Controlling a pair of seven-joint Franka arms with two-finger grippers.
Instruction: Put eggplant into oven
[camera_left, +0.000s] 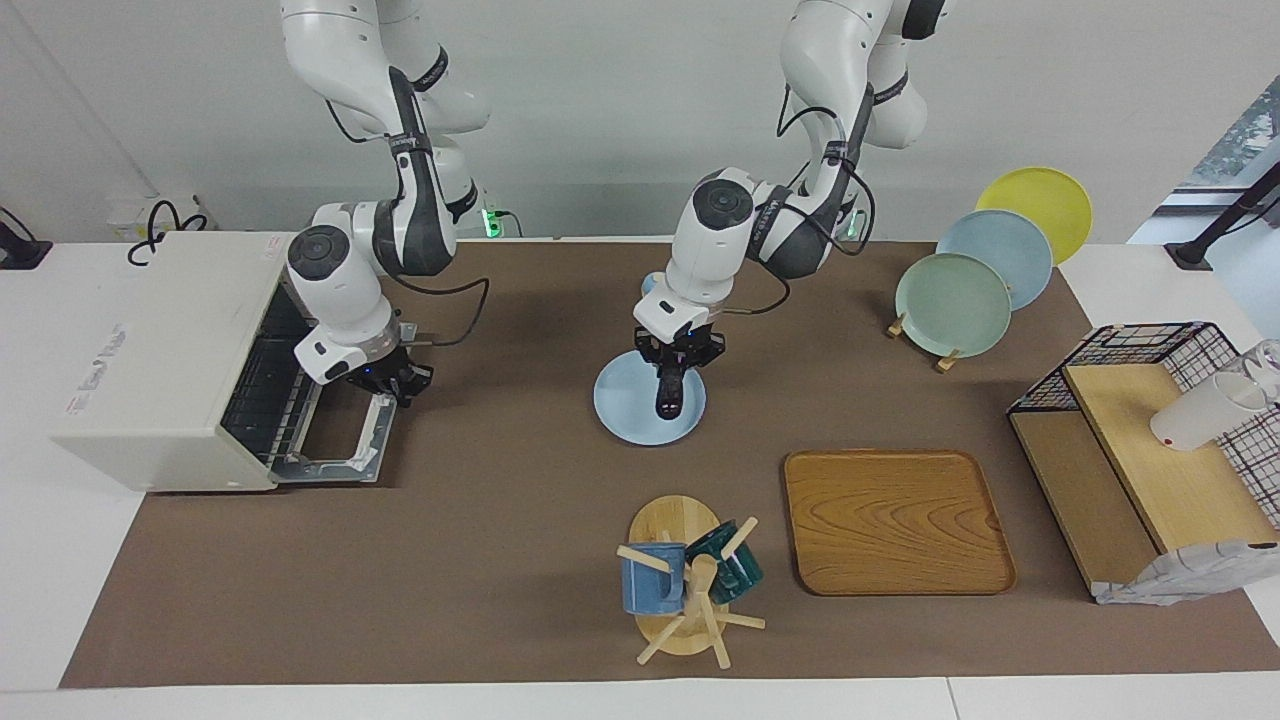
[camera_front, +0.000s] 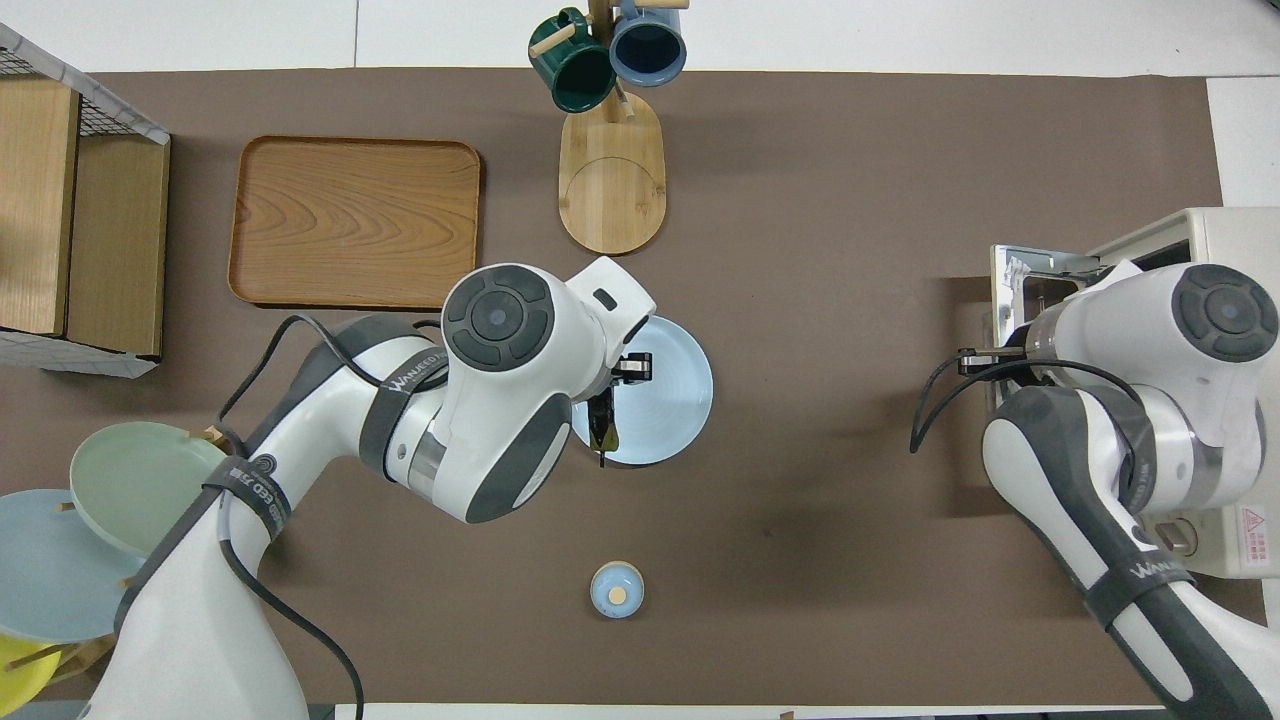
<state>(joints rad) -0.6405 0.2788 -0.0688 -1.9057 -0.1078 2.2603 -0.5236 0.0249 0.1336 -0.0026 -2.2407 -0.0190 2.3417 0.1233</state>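
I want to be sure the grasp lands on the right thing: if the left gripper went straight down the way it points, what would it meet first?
The left gripper holds the eggplant and points down at the light blue plate, so it would meet the plate first.

Oven (camera_left: 165, 360) mouth open – right end effector (camera_left: 392, 381) hangs over lowered door, blocking approach – brown mat between bare.

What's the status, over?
Left gripper shut on eggplant over blue plate. Right gripper at open oven door. Path unobstructed.
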